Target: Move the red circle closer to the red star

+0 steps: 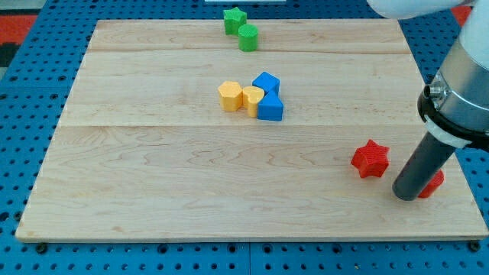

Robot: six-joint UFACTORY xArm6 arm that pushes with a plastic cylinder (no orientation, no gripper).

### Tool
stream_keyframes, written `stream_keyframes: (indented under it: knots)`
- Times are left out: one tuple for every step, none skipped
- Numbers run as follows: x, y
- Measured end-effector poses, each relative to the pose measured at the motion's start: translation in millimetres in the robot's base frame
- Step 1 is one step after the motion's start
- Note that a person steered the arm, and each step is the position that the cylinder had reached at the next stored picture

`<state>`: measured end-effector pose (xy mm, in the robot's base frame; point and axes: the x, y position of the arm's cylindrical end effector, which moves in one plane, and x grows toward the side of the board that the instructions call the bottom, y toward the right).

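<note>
The red star [370, 159] lies on the wooden board [153, 176] at the view's lower right. The red circle [433, 184] lies just to the right of it and is mostly hidden behind my rod; only its right edge shows. My tip [408, 193] is at the board's lower right, touching the left side of the red circle, between it and the red star. A small gap separates my tip from the star.
A yellow hexagon [229, 96], a yellow heart [252, 98], a blue cube [266, 82] and a blue triangle [270, 108] cluster at the board's middle. A green star [234, 19] and a green cylinder [247, 37] sit at the top edge. The board's right edge is near my tip.
</note>
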<state>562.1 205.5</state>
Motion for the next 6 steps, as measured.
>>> stream_keyframes:
  knots:
    - [32,-26]
    - [48,45]
    - [35,68]
    - [4,44]
    - [-24,24]
    - [-34,5]
